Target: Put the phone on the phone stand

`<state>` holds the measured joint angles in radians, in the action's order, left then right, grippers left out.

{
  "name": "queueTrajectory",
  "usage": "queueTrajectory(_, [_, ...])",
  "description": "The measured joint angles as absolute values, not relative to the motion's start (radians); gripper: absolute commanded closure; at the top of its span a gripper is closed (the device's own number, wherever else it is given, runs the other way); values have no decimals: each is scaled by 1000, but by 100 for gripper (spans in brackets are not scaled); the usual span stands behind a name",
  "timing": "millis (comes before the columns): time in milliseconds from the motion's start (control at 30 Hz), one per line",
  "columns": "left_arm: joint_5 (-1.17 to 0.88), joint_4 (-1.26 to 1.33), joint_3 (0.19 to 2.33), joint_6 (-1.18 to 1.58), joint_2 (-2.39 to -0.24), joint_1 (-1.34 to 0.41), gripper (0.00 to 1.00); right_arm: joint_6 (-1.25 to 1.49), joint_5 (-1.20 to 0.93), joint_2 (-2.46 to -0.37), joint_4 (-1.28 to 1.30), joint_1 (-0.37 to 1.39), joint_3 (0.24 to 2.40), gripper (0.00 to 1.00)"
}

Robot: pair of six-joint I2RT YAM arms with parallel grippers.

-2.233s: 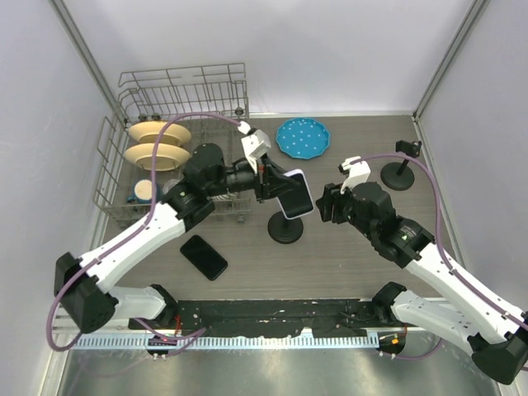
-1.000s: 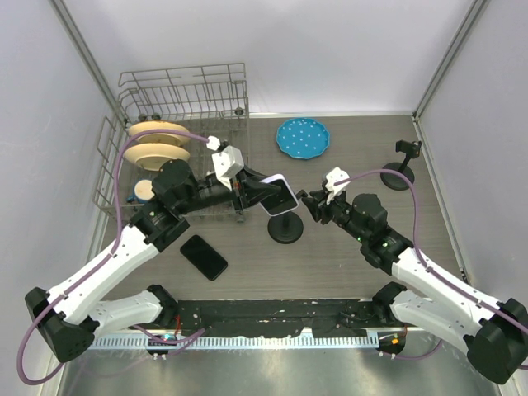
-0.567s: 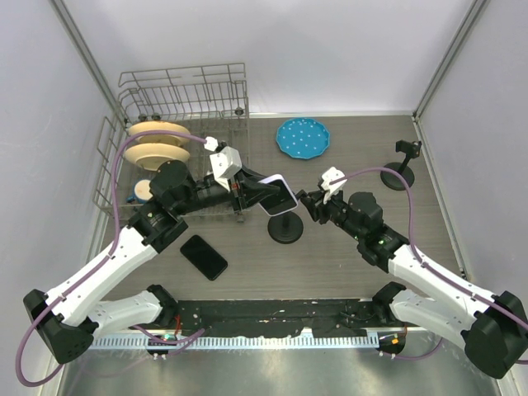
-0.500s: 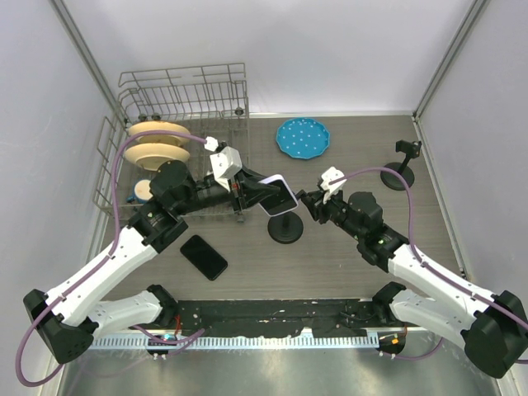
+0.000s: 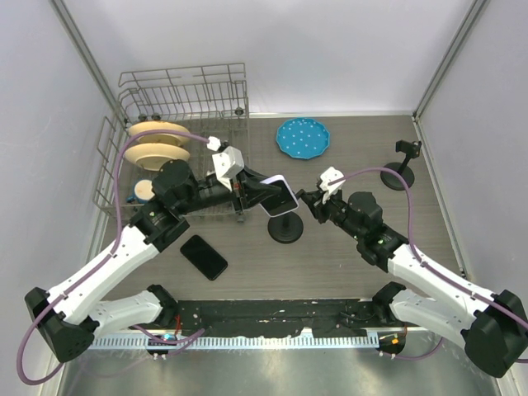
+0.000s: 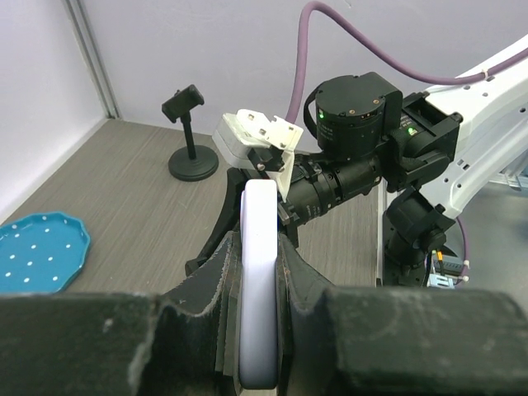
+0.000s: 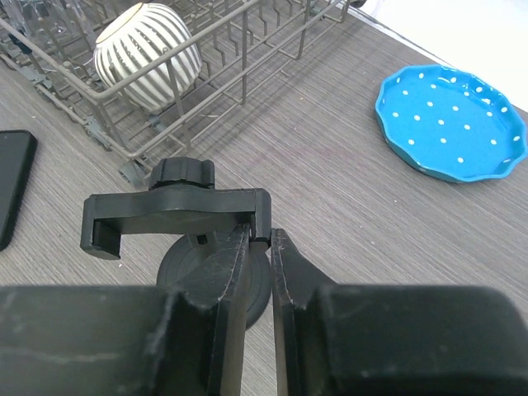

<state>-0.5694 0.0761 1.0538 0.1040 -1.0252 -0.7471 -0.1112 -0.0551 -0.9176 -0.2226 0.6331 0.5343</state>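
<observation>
The left gripper (image 6: 259, 244) was clamped on the phone (image 6: 261, 280), its two fingers (image 6: 221, 272) pressed flat against the white handset's broad faces, so that the wrist view showed the phone edge-on, standing upright in the narrow slot between them and poking out past the tips. From above, the phone (image 5: 280, 195) hung in the air, tilted, just above and slightly to the left of the phone stand (image 5: 286, 228), whose round black base sat on the table (image 5: 346, 264) near its middle; the phone was not seated in the cradle. The right gripper (image 5: 306, 202) reached in from the opposite side. In its own wrist view the right gripper (image 7: 261, 239) had its jaws drawn almost together, pinching the small downturned tab at the right end of the stand's black cradle bar (image 7: 177, 216), while the bar's other hooked end stuck out free to the left. The two grippers faced each other closely across the stand. A black phone (image 5: 204, 256) lay flat on the table nearer the left arm, well apart from the stand. A blue plate (image 5: 303, 138), a dish rack (image 5: 183, 82) and a second stand (image 5: 400, 169) stood farther back.
</observation>
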Motion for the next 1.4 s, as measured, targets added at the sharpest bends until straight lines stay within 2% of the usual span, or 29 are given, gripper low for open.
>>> queueTrajectory(100, [-570, 75, 1054, 104, -1036, -747, 100, -117, -57, -924, -225, 633, 537, 99])
queueTrajectory(367, [-575, 78, 1055, 114, -1083, -747, 100, -78, -62, -926, -192, 633, 554, 99])
queueTrajectory(533, [-677, 154, 1072, 161, -1178, -746, 100, -36, -71, -949, -159, 623, 585, 99])
queueTrajectory(833, [-931, 233, 1152, 101, -1329, -747, 100, 80, -326, -1019, -137, 416, 640, 99])
queueTrajectory(1033, [-1023, 229, 1250, 37, -1441, -747, 100, 83, -427, -1081, -85, 414, 707, 99])
queueTrajectory(1200, [-1066, 121, 1338, -74, -1526, -747, 100, 83, -465, -1088, -32, 414, 734, 99])
queueTrajectory(1400, [-1087, 76, 1369, -131, -1580, -747, 100, 81, -498, -1113, -19, 412, 756, 99])
